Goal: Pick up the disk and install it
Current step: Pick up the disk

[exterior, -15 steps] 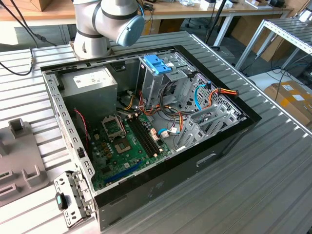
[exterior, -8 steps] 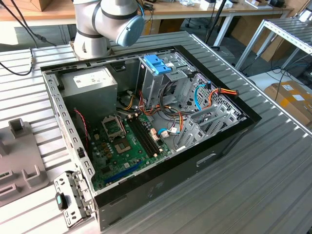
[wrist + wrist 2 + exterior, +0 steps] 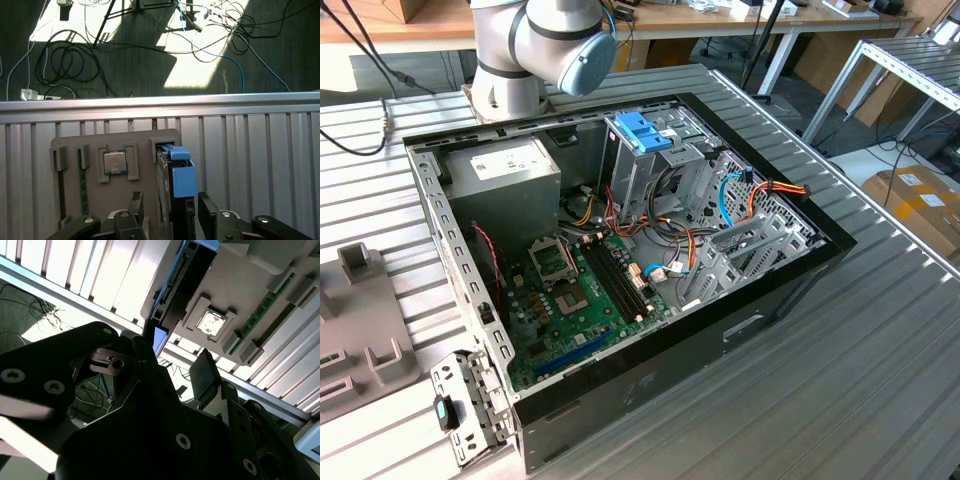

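Note:
The disk (image 3: 181, 186) stands on edge in a slot of a grey holder (image 3: 90, 192), its blue carrier rail facing up. In the second wrist view the disk (image 3: 182, 287) is a dark slab with a blue end. My gripper (image 3: 171, 212) is open and straddles the disk, one dark finger (image 3: 137, 207) on each side with a small gap to the disk. The same stance shows for the gripper (image 3: 175, 360) in the second wrist view. The open computer case (image 3: 770, 290) lies on the table, with a metal drive cage topped by a light-blue latch (image 3: 642, 130) at its back.
A processor chip (image 3: 115, 162) sits in the holder beside the disk. The holder (image 3: 360, 320) lies at the exterior view's left on the slatted metal table (image 3: 880, 380). Inside the case are a grey power supply (image 3: 505, 175), a green board (image 3: 570, 290) and loose cables (image 3: 760, 195). Cables lie on the floor (image 3: 125, 55).

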{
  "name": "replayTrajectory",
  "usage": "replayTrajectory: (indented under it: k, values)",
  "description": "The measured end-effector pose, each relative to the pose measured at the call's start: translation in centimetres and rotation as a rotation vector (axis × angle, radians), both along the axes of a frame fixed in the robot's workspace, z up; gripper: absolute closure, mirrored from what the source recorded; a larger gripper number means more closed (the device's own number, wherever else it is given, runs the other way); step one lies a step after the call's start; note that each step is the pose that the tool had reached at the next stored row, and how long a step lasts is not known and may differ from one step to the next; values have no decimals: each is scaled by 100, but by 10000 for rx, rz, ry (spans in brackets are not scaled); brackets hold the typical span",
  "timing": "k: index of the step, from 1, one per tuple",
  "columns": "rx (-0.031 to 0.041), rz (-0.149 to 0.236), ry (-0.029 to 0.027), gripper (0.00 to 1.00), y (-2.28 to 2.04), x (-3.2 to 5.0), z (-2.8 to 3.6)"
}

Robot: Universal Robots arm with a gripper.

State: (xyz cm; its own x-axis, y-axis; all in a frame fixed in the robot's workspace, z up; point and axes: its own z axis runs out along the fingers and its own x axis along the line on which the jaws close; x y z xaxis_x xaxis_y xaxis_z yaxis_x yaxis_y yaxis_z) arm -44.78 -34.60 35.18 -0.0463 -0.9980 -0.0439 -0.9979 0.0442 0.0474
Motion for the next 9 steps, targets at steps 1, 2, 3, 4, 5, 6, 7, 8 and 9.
replayTrajectory:
  k: [1,2,3,4,5,6,7,8,9]
  values:
    - [0,0,0,44,0,0,-2]
    - [0,-1,0,44,0,0,-4]
    - [1,0,-1,44,0,0,-6]
    - [1,-1,0,44,0,0,-8]
    - [0,0,-1,44,0,0,-11]
    - [0,0,0,44,0,0,-12]
    - [0,-1,0,44,0,0,-15]
    - [0,0,0,44,0,0,-16]
    - [0,0,-1,44,0,0,-18]
